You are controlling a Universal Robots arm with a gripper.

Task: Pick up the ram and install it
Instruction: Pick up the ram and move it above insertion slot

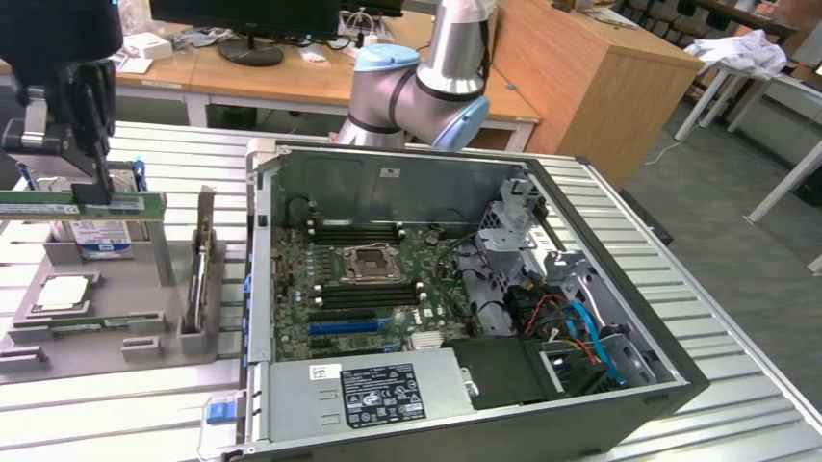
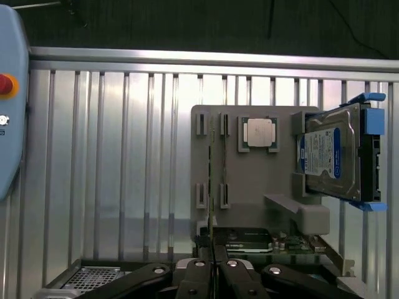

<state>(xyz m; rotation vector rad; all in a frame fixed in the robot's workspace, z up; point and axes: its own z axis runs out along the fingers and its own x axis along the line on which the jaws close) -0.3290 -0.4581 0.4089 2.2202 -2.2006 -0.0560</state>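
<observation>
Ram held up over the gray tray, next to the open computer case.
In the exterior view the gripper [image 1: 92, 195] is at 10 o'clock, its fingers pinched tight on the ram [image 1: 135, 204]. The green stick hangs in the air, level, its long side running from 9 to 3 o'clock. At 6 o'clock under it sits the gray tray [image 1: 122, 289] with the hard drive [image 1: 100, 238] and a square chip [image 1: 62, 294]. At 3 o'clock stands the computer case [image 1: 385, 164]; its black slots [image 1: 357, 231] are well apart from the ram.

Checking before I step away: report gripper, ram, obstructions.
Gripper shut on the ram. Ram held level above grey holder, outside open case. Upright card in holder stands toward case.
</observation>
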